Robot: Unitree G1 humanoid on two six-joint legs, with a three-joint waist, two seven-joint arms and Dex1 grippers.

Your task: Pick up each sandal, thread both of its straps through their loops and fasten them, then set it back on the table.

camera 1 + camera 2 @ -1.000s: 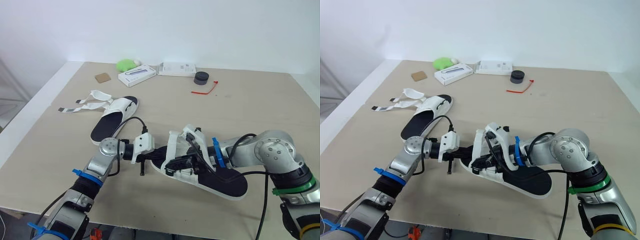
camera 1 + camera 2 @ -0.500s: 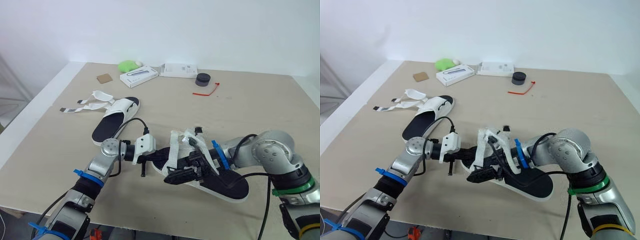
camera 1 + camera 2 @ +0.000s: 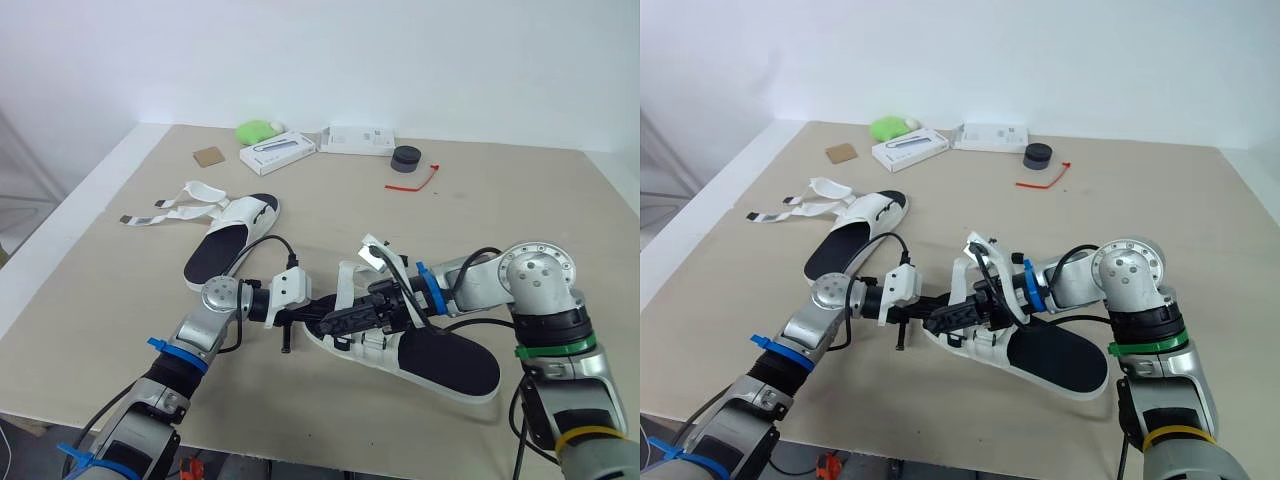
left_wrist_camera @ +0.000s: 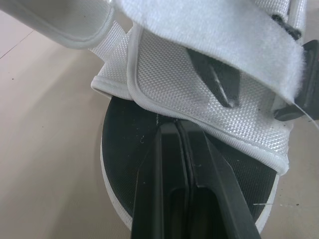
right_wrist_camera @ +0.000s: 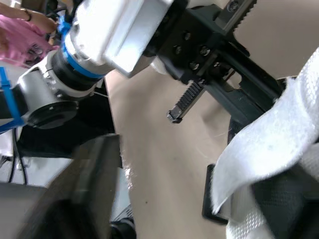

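Left eye view, from over the robot's shoulders: both arms meet at one sandal lying near the middle of the desk's front edge, its heel turned toward the front right corner. The left arm comes in from the front left corner, elbow bent, its forearm running low over the desk toward the sandal's toe. The left gripper points at the toe end with its fingers pressed together. Their tips touch the edge of the white webbing where it meets the black footbed. The right arm is folded sharply, elbow out toward the right edge, with the forearm doubled back over the sandal's middle. The right gripper points toward the left one, tips close to it. Its fingers look parted, though the wrist view is too blurred to be certain. A white strap stands up above the footbed, and strap fabric drapes against the right gripper.

A second sandal lies flat in the left half of the desk, well apart, its undone straps trailing toward the left edge. Along the back edge sit a green lump, two white boxes, a black puck, a red tie and a brown square.
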